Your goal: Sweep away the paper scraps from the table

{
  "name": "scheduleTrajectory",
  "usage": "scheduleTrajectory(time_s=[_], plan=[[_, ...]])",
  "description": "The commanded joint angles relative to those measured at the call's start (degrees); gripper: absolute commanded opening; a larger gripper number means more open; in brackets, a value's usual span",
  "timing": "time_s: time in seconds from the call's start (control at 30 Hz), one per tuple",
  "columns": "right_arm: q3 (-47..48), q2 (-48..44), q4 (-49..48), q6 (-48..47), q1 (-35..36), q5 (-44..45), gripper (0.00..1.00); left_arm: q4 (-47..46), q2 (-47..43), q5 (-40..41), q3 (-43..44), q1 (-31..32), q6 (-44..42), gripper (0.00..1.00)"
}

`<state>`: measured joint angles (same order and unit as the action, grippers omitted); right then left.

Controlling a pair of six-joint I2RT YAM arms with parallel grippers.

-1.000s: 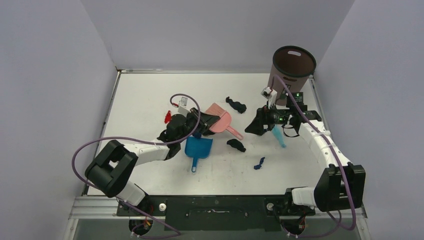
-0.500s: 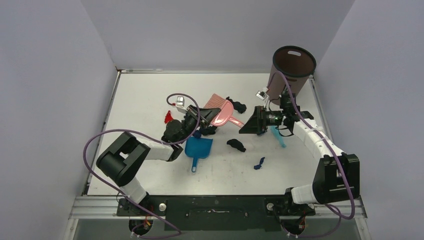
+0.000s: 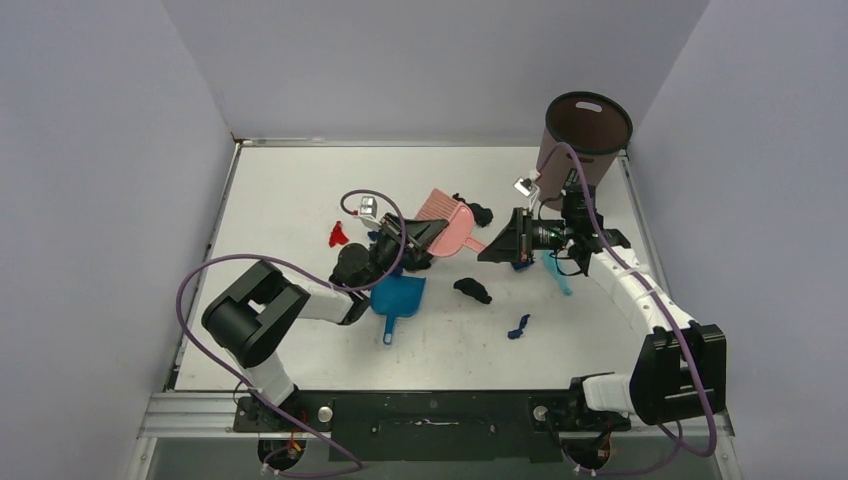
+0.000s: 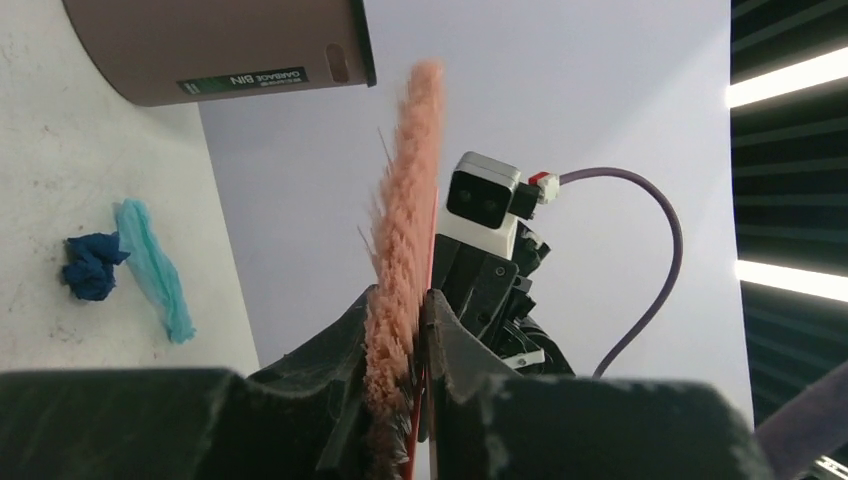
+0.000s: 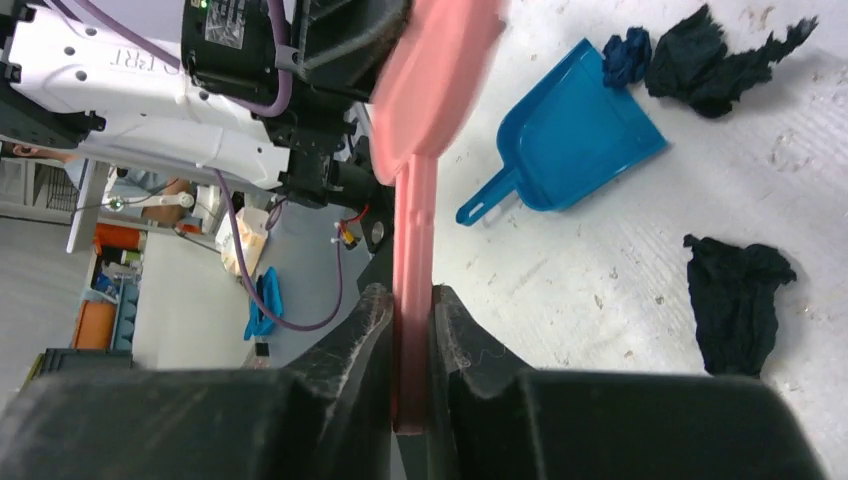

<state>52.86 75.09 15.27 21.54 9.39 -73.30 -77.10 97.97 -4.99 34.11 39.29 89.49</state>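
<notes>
1. The white table [image 3: 285, 185] runs wide toward its far-left edges; a brown bin [image 3: 585, 140] stands far-right.
2. Crumpled paper scraps [image 3: 472, 290] (black, blue, red) lie mid-table around the blue dustpan [image 3: 397, 296].
3. The left gripper [image 4: 400, 310] pinches the pink brush [image 3: 447, 222] by its bristles; the right gripper [image 5: 410, 300] pinches its handle.

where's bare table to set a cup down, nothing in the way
Free: the far-left corner of the table, bordered by the back edge and the red scrap; also the front strip between the blue dustpan, the dark blue scrap and the near edge. Crowded: the middle around the pink brush and black scrap.
</notes>
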Motion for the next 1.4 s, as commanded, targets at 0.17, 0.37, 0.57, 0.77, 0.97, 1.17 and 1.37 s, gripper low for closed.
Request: scheduleTrajectory(time_s=[0.17, 0.37, 0.57, 0.77, 0.97, 1.17, 1.37], plan=[[13.96, 1.29, 30.89, -33.93, -3.29, 9.11, 0.05, 17.56, -10.08, -17.97, -3.29, -7.97, -8.88, 0.48], [19.67, 3.16, 47.25, -51.85, -2.92, 17.94, 0.05, 67.86, -31.71, -9.8, 7.43, -8.31, -49.81, 0.59], [23.52, 5.09, 58.61, -64.12, 0.89, 21.53, 0.05, 81.61, -38.19, -7.66, 16.57, -1.57, -74.74, 0.71], [24.97, 5.58, 64.98, -68.39, 7.54, 19.03, 0.05, 87.06, -34.84, -16.11, 21.78, 3.43, -88.19, 0.7], [25.03, 5.78, 64.91, -67.79, 10.22, 16.02, 0.05, 84.17, -31.12, -17.11, 22.62, 6.62, -89.08, 0.69], [25.35, 7.11, 64.0, -66.58, 9.72, 12.47, 0.05, 78.18, -32.98, -14.4, 19.42, 7.47, -86.24, 0.69], [25.92, 7.16, 64.73, -69.19, 7.23, 3.36, 0.05, 71.06, -35.79, -14.5, 14.17, 6.28, -81.1, 0.64]])
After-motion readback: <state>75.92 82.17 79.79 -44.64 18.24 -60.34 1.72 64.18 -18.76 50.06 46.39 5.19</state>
